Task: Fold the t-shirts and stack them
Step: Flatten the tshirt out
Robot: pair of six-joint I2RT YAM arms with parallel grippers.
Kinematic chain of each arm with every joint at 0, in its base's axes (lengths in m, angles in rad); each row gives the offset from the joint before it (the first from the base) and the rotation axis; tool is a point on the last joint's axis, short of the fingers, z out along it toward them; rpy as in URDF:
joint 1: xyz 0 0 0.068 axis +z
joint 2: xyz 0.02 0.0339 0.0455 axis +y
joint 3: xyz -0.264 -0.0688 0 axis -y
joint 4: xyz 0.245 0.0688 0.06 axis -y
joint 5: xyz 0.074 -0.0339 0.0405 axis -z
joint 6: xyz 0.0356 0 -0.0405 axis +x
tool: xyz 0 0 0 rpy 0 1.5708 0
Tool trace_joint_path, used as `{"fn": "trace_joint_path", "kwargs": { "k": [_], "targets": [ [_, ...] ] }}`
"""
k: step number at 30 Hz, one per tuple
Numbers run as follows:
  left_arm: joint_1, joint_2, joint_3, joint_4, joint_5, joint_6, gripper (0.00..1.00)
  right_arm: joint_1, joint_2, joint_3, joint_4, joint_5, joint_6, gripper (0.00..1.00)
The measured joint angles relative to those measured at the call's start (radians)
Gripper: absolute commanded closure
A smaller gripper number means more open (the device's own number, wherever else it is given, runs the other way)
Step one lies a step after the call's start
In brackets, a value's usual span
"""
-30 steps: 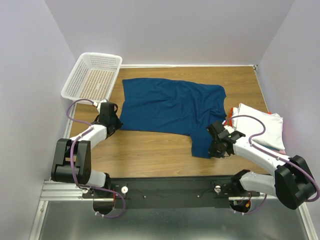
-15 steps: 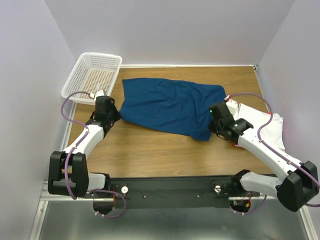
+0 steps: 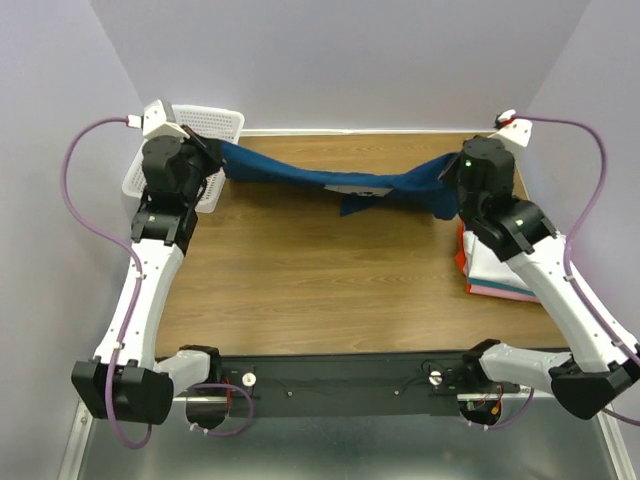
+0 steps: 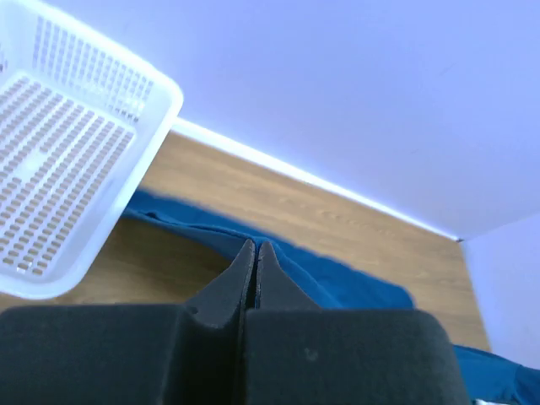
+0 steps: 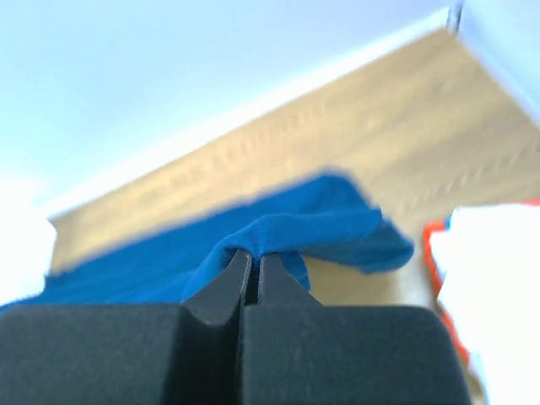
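From above, the dark teal-blue cotton tee (image 3: 300, 176) hangs as a sagging band over the wooden table (image 3: 300, 280), stretched between the two lifted arms, with a sliver of white print at mid-span. The wrist views also show the grips. The left gripper (image 4: 255, 250) and right gripper (image 5: 253, 256) each pinch blue fabric between pressed-together fingers. The left arm partly covers the white plastic mesh basket (image 3: 220, 122). The right arm overlaps the folded white, pink and orange-red tees (image 3: 490, 268).

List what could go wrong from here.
The left tool and right tool pinch the blue t-shirt only at their tips; an edge could slip out. It sags mid-span with a flap hanging, so it may land creased. The left tool is high up, clear of the white mesh basket.
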Motion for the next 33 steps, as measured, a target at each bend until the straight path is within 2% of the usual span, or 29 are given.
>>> {"fn": "trace_joint_path", "kwargs": {
  "k": [9, 15, 27, 33],
  "targets": [
    [0.000, -0.064, 0.249, -0.079, 0.010, 0.017, 1.00, 0.000, -0.079, 0.248, 0.010, 0.027, -0.178, 0.99],
    [0.000, -0.164, 0.382, -0.092, 0.028, 0.028, 1.00, 0.000, -0.121, 0.410, 0.015, -0.032, -0.261, 0.99],
    [0.000, -0.330, 0.613, -0.137, 0.134, 0.032, 1.00, 0.000, -0.161, 0.669, 0.010, -0.320, -0.336, 0.99],
    [0.000, -0.381, 0.655, -0.156, 0.173, 0.028, 1.00, 0.000, -0.206, 0.744, 0.007, -0.432, -0.338, 0.99]
  ]
}}
